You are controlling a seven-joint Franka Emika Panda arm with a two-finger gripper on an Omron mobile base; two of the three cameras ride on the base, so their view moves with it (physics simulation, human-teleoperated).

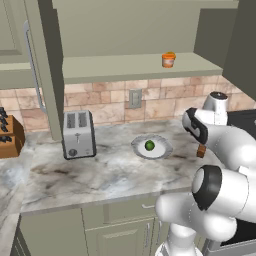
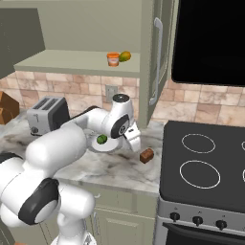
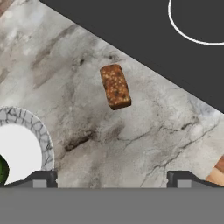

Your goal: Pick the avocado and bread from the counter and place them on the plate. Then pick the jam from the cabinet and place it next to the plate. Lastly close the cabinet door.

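Note:
The avocado (image 1: 149, 145) lies in the middle of the plate (image 1: 162, 151) on the marble counter (image 1: 90, 175). The bread (image 2: 147, 155), a reddish-brown chunk, rests on the counter between the plate and the stove. My gripper (image 2: 135, 143) hovers just above and left of the bread, tilted down. In the hand view its fingertips (image 3: 41, 177) stand wide apart, open and empty, with the bread (image 3: 115, 86) ahead of them and the plate's rim (image 3: 37, 127) at the left. The jam (image 1: 168, 60) stands on the open cabinet's shelf (image 1: 125, 67). The cabinet door (image 1: 45, 65) is swung open at the left.
A toaster (image 1: 78, 134) stands on the counter left of the plate and a knife block (image 1: 7, 136) farther left. A yellow-green fruit (image 2: 125, 56) sits beside the jam. The black stove top (image 2: 206, 162) borders the counter on the right.

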